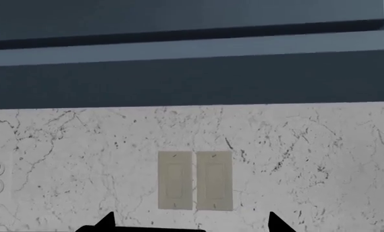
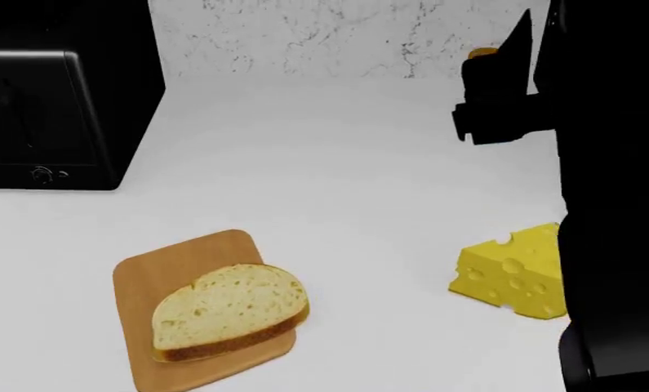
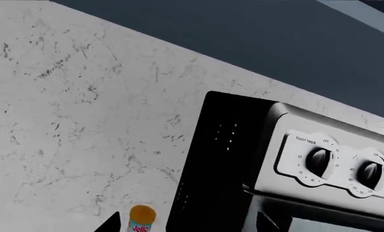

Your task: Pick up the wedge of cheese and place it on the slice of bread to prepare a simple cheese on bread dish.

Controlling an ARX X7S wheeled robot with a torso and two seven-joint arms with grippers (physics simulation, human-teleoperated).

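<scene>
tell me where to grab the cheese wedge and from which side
Probably from above, with the right claw, closing across the two broad holed faces of the wedge of cheese. It lies free on the counter, clear of the slice of bread.

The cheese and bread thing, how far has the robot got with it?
Barely started, it seems. The slice of bread lies ready on a wooden board. The wedge of cheese sits apart on the counter, with nothing gripping it. The right arm is raised, and both wrist cameras face the wall, not the food. Grasping, carrying and placing all remain.
</scene>
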